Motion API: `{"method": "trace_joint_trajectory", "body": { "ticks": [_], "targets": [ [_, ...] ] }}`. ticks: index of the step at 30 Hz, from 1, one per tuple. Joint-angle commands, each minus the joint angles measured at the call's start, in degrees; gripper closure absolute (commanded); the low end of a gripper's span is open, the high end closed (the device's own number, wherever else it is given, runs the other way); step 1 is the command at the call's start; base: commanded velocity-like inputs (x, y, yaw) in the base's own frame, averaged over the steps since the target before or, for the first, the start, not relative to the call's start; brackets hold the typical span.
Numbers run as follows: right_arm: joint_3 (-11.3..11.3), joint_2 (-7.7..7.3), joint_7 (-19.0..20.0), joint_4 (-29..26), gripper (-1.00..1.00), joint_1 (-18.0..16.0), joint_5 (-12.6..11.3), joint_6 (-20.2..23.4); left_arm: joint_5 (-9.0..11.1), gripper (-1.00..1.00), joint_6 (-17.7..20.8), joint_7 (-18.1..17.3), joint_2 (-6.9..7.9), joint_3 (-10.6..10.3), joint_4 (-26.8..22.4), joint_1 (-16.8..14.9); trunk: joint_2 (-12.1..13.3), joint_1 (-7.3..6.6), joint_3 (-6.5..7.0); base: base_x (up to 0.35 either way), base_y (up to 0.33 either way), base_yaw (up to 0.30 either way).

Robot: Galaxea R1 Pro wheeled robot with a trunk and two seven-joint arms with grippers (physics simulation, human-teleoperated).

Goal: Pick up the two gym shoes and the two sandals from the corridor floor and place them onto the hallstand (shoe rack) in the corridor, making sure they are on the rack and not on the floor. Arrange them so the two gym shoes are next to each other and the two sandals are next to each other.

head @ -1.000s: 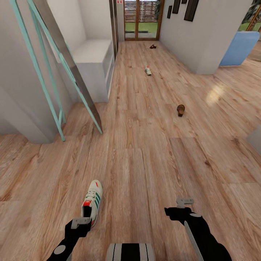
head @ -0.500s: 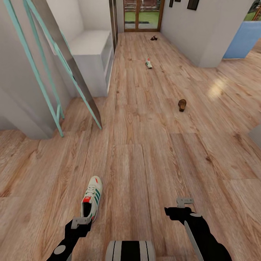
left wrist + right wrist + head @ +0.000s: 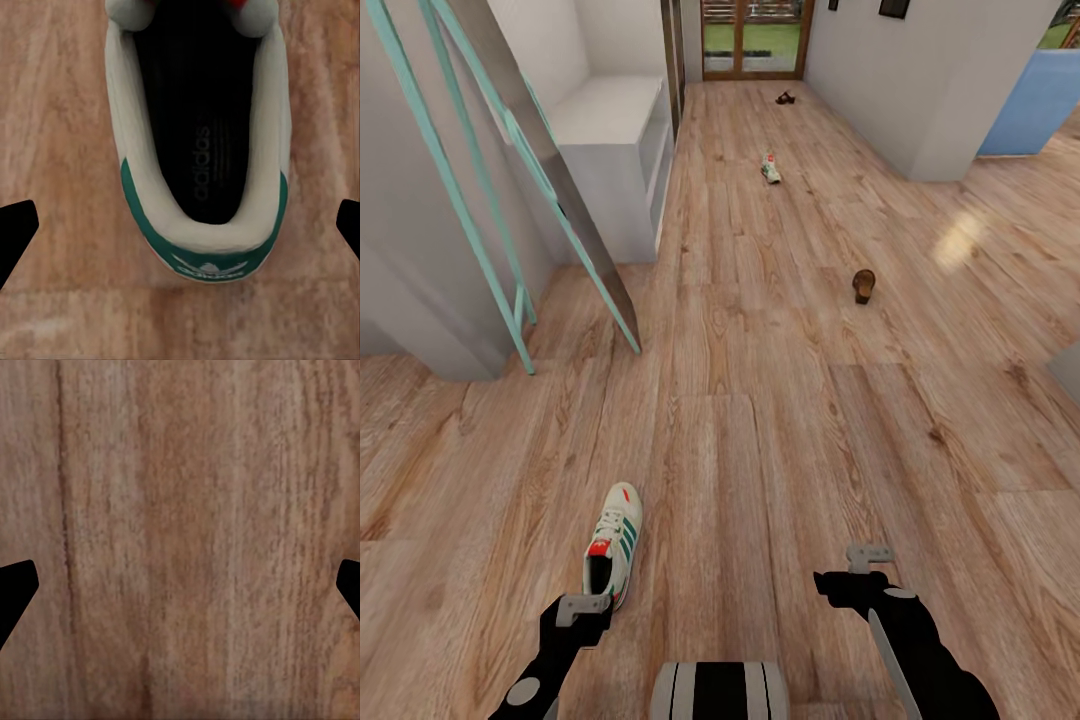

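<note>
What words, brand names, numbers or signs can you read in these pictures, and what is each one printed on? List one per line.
"adidas": printed on the dark insole of the near sneaker, seen in the left wrist view.
A white emblem with tiny lettering on that sneaker's green heel patch: the lettering reads "adidas".
Nothing else is legible.

Open tool straddles gym shoe heel on plank floor.
</note>
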Motion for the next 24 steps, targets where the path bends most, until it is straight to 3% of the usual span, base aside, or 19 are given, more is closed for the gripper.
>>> {"method": "trace_joint_trajectory", "body": {
  "ticks": [1,7,24],
  "targets": [
    [0.0,-0.01,0.0,-0.1,-1.0,0.0,0.0,0.3,0.0,-1.0,-1.1,0.0,0.0,0.0,0.0,0.0,0.0,-0.01,-0.04,0.0,0.0,0.0],
    [0.0,-0.01,0.0,-0.1,-1.0,0.0,0.0,0.3,0.0,-1.0,-2.5,0.0,0.0,0.0,0.1,0.0,0.0,-0.01,-0.05,0.0,0.0,0.0],
    [-0.1,-0.02,0.0,-0.1,-1.0,0.0,0.0,0.3,0.0,-1.0,-2.7,0.0,0.0,0.0,0.0,0.0,-0.2,0.4,-4.11,0.0,0.0,0.0]
  ]
}}
